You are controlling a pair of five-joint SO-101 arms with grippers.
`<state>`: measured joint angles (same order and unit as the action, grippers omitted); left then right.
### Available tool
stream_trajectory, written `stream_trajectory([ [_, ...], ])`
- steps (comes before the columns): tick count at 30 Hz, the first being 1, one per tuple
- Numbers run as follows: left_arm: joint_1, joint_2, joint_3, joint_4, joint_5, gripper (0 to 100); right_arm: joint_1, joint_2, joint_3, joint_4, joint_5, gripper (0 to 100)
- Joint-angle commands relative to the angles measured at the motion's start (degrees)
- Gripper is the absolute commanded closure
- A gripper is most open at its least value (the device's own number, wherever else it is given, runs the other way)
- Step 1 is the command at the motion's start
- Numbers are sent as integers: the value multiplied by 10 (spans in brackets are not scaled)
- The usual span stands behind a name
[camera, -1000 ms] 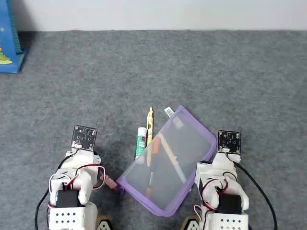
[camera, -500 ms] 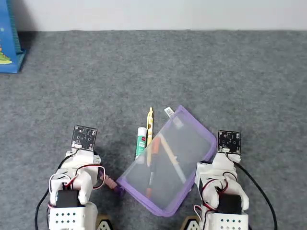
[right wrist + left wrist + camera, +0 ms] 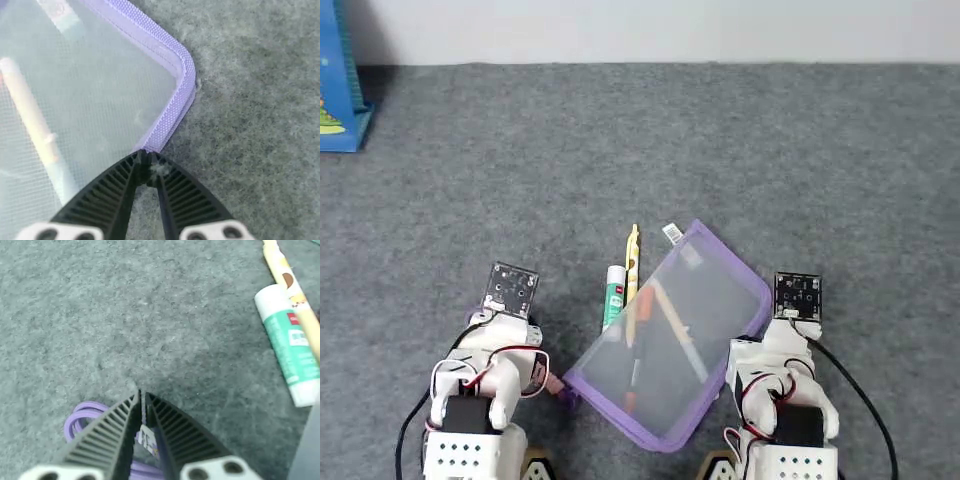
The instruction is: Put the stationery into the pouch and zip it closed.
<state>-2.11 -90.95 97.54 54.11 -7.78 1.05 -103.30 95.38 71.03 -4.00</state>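
Left gripper (image 3: 142, 396) clenched on zipper pull (image 3: 146, 436) | right gripper (image 3: 145, 157) clamped on pouch (image 3: 705, 290) purple edge | pouch lay tilted on grey mat (image 3: 720, 140) between both arms, pens (image 3: 672, 325) seen inside through mesh | glue stick (image 3: 613, 295) and yellow pen (image 3: 632, 255) lay outside, just beside pouch edge nearer left arm

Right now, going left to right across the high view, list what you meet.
Blue cardboard box at the edge → white left robot arm → clear mesh pouch with purple trim → white right robot arm.
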Motion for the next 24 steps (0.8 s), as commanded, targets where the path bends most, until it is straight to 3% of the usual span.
stream_trajectory([
  [1,22,-8,-7,2,-4,987,2,-6,11,5,-4,990],
  [14,45,-8,-21,29,-4,987,7,-7,4,22,-1,990],
  [24,-31,-8,-145,57,55,987,4,-7,-56,-23,16,990],
])
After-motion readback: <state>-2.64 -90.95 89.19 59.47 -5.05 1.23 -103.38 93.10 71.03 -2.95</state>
